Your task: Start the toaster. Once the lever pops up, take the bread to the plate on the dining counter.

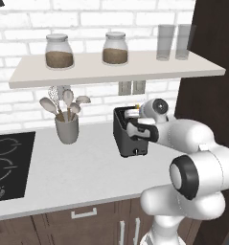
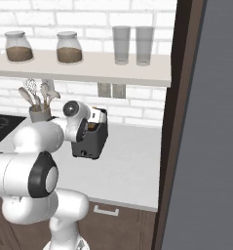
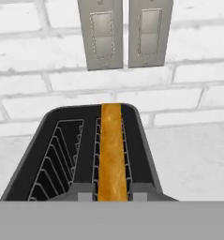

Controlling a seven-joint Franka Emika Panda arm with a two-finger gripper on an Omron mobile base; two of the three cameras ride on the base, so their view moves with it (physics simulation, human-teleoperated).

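Golden-orange bread [image 3: 110,150] between our gripper [image 3: 112,190] tips in toaster [image 1: 130,135] slot | jaws open around its crust, we judge | risk: snagging slot wires, toaster tipping.

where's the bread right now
In the hand view the bread stands on edge in the toaster's right slot, below two wall light switches.

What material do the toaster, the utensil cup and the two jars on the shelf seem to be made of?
Toaster: probably matte dark metal or plastic; wire racks show in its slots.
Utensil cup: plain grey, maybe ceramic; dull, no shine.
Jars: apparently clear glass, since the brown contents show through.
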